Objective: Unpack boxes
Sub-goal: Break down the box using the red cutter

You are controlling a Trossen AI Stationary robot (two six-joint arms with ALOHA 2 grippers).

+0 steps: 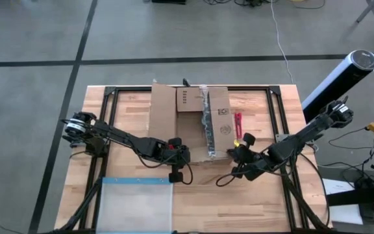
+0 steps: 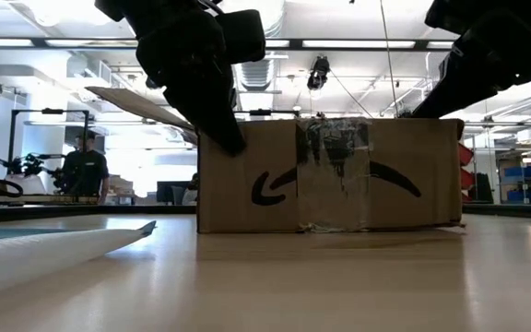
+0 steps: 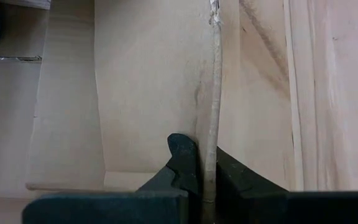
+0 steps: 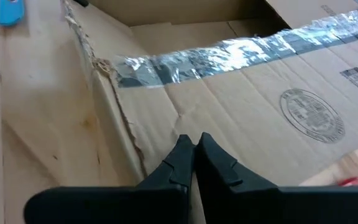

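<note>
The box (image 1: 193, 121) sits at the middle of the table (image 1: 284, 201), its long axis running from the far edge toward the near one, with one flap open to the left and a crumpled tape strip (image 1: 206, 117) along its top. The left gripper (image 3: 206, 163) is clenched on the box's near wall at the left corner. The right gripper (image 4: 194, 149) rests at the near right corner, fingers pressed together on nothing. A pouch (image 1: 137, 205) lies at the near left and a red tool (image 1: 237, 123) lies just right of the box.

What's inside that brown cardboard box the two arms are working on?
The high view shows only bare cardboard through the opening of the brown cardboard box; the left wrist view shows something blue and rounded inside. A taped flap covers the rest. The left gripper pinches the box's wall; the right gripper rests shut on the flap.
</note>
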